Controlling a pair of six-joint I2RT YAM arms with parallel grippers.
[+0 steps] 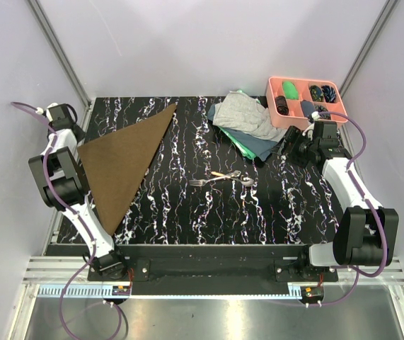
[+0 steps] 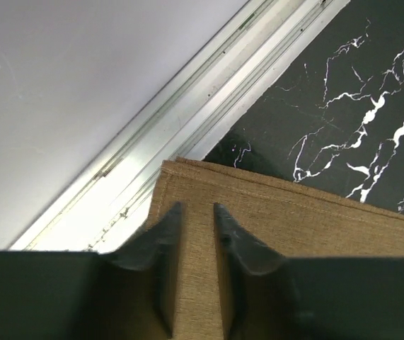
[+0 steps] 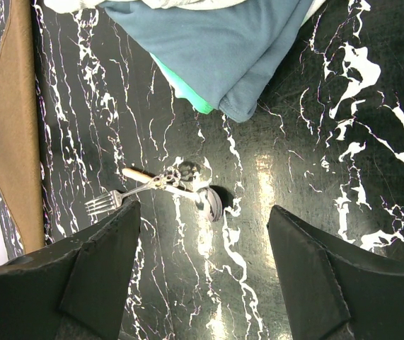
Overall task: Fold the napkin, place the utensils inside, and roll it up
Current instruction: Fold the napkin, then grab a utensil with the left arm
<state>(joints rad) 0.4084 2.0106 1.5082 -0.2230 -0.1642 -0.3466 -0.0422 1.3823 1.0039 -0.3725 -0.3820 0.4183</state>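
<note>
Both hold nothing, I see: left gripper (image 2: 198,210) barely parted over napkin (image 2: 315,221) corner, right gripper (image 3: 203,212) wide above utensils (image 3: 166,186).

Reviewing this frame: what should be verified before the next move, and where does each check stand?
1. Napkin folded into a triangle, lying flat: ok.
2. Left gripper free of the napkin corner: cannot tell; its fingers are narrowly apart with cloth showing between them.
3. Right gripper open and empty: ok.
4. Utensils inside the napkin: not ok; they lie on the bare table, apart from it.
5. Utensils clear of the cloth pile: ok.
</note>
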